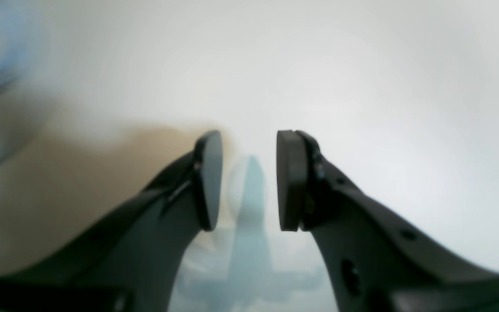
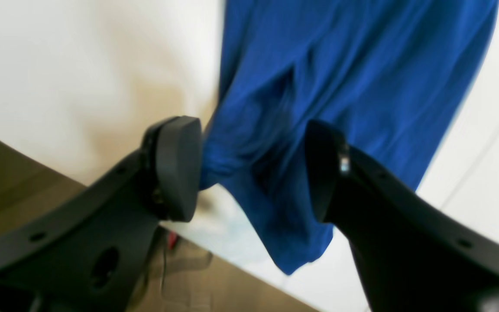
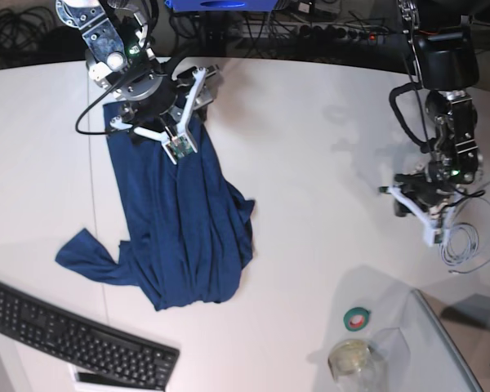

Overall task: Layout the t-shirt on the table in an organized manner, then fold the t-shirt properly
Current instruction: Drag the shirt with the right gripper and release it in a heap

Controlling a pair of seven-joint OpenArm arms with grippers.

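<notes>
The dark blue t-shirt [image 3: 184, 237] lies rumpled on the white table [image 3: 310, 163], stretched from the far left edge toward the front, with one sleeve splayed out to the left. My right arm [image 3: 143, 90] hovers over the shirt's far end. In the right wrist view my right gripper [image 2: 251, 169] is open. A bunched fold of the t-shirt [image 2: 340, 78] lies between its fingers and touches only the left pad [image 2: 178, 167]. My left gripper [image 1: 249, 177] is open and empty over bare table at the right, far from the shirt.
A black keyboard [image 3: 73, 339] sits at the front left. A green tape roll [image 3: 358, 318], a glass jar [image 3: 351, 359] and a clear sheet [image 3: 441, 343] are at the front right. A white cable [image 3: 465, 241] coils beside the left arm [image 3: 441, 163]. The table's far edge runs just behind the right arm.
</notes>
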